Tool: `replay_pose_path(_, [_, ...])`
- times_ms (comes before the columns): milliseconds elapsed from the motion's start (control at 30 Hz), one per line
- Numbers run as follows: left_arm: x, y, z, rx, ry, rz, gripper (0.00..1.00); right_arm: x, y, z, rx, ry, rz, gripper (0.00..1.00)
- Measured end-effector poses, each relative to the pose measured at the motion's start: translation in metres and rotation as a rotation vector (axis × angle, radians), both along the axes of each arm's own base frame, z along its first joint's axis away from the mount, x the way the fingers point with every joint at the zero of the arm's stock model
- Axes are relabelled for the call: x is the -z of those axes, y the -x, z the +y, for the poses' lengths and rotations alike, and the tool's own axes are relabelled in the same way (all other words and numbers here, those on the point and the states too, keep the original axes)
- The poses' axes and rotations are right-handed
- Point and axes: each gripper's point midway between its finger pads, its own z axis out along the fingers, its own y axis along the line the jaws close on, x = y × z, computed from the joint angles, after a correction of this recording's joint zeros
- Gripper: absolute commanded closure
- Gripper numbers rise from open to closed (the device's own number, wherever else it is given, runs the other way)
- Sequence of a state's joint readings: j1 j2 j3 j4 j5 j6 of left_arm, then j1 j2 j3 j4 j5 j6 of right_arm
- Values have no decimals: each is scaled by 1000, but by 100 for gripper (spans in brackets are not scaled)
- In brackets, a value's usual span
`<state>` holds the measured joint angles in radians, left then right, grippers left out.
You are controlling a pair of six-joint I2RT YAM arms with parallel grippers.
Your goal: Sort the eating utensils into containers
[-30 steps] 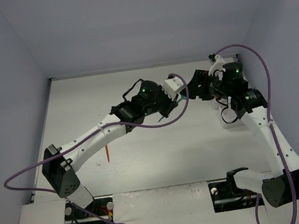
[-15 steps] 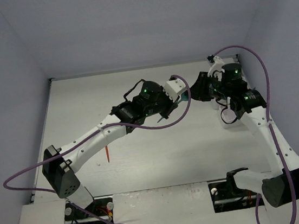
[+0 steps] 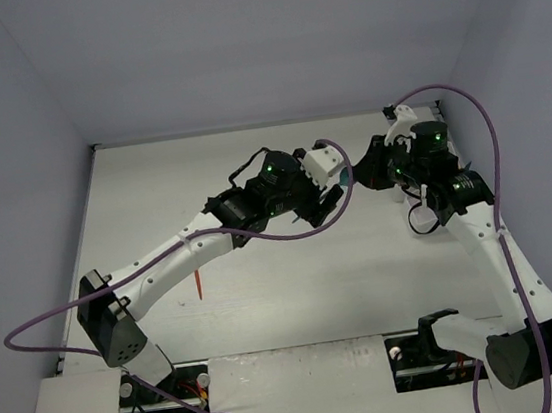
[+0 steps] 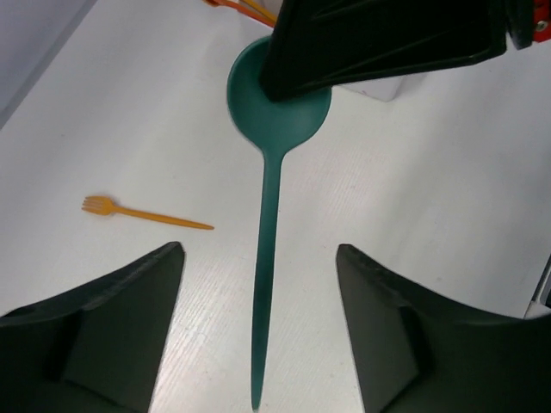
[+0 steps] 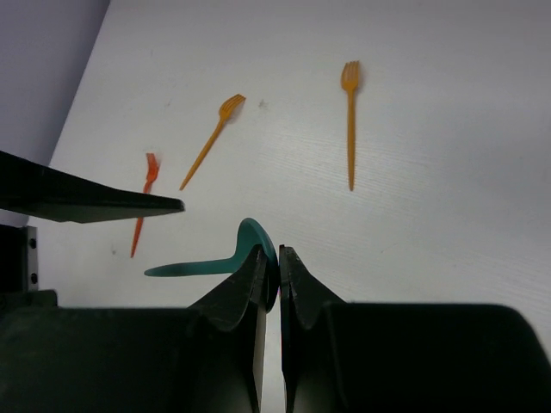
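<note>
right gripper [image 5: 270, 265] is clamped on the bowl of the teal spoon [image 4: 269, 206], top centre of the left wrist view. left gripper [image 4: 258, 258] has its fingers spread wide either side of the handle, not touching.

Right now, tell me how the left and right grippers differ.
The left gripper stands open, fingers apart on either side of the handle of the teal spoon, not touching it; the right gripper is shut. The left gripper holds nothing; the right gripper pinches the spoon's bowl. Both have black fingers and meet at that spoon.
</note>
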<state>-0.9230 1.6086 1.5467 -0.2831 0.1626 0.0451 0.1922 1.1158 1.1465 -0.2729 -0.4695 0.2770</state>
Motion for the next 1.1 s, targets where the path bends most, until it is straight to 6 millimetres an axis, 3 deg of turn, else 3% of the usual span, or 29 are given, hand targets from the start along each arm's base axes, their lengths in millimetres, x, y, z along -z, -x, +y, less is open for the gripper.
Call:
replay_pose_path(133, [1, -4, 15, -67, -13, -8, 26, 3, -9, -15, 45, 90, -41, 100])
replay_pose_path(267, [9, -13, 48, -196, -16, 31, 26, 2, -27, -37, 100, 239, -103, 100])
replay_pose_path(367, [16, -30, 88, -325, 5, 91, 26, 1, -47, -62, 155, 407, -144, 100])
replay_pose_path(533, [41, -56, 177, -589, -12, 183, 26, -4, -81, -108, 225, 662, -177, 100])
replay_pose_path(800, [88, -28, 263, -773, -53, 274, 26, 6, -115, -172, 255, 916, -130, 100])
replay_pose_path(967, [111, -17, 300, -871, -74, 312, 26, 12, -131, -181, 220, 1003, -119, 100])
replay_pose_path(1100, [125, -13, 309, -900, -107, 325, 26, 12, -141, -183, 200, 1046, -123, 100])
